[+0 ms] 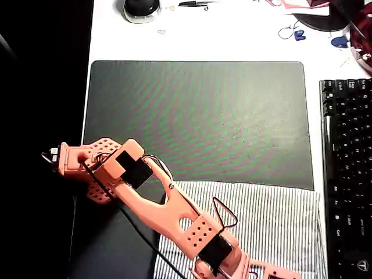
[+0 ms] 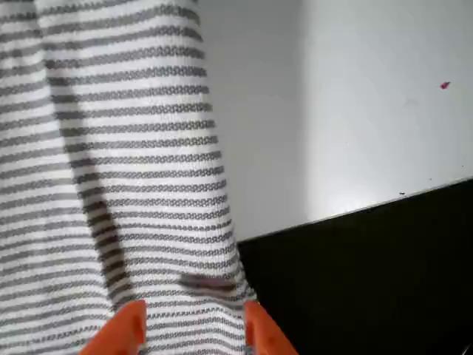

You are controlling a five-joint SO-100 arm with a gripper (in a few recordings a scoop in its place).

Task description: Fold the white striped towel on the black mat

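Note:
The white striped towel [image 1: 273,224] lies flat over the lower right part of the black mat [image 1: 197,116], and its right edge reaches past the mat's edge. My orange arm runs from the left across the mat's lower left to the bottom edge of the overhead view, where the gripper [image 1: 264,272] is partly cut off above the towel's near edge. In the wrist view the gripper [image 2: 191,334] stands open. Its two orange fingertips [image 2: 122,333] are spread over the towel [image 2: 111,163], the right one at the cloth's edge. Whether they touch the cloth cannot be told.
A black keyboard [image 1: 349,174] lies right of the mat. A mouse [image 1: 141,8], a pen and small clutter sit on the white table [image 1: 232,35] at the back. In the wrist view, white table [image 2: 369,111] and a black area [image 2: 369,281] lie beside the towel.

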